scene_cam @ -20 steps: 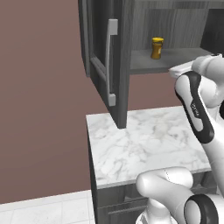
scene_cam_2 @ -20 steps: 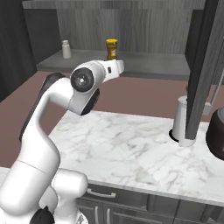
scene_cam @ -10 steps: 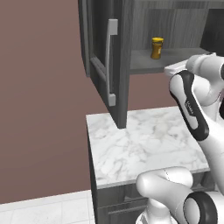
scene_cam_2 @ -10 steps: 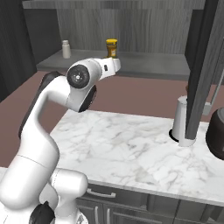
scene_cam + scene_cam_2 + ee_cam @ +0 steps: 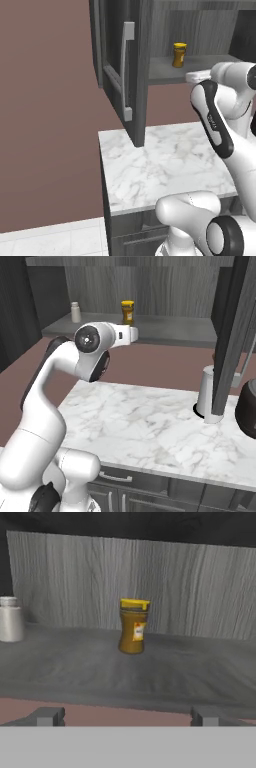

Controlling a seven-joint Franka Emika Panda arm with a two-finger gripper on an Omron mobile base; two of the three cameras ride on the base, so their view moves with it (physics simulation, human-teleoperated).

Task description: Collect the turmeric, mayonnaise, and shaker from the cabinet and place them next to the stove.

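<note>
One turmeric jar (image 5: 133,626) stood upright at frame centre on the cabinet (image 5: 150,667) shelf, well beyond the spread gripper (image 5: 126,716); shaker (image 5: 10,619) at left edge.

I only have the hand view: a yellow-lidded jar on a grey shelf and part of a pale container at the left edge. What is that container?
Observer: The shaker, standing upright on the shelf, left of the turmeric.
Operator: Is the cabinet door open?
Observer: Yes, the cabinet door is swung out over the marble counter.
Operator: Anything on that counter?
Observer: A white cylindrical container stands toward the counter's right end. The end effector is open.
</note>
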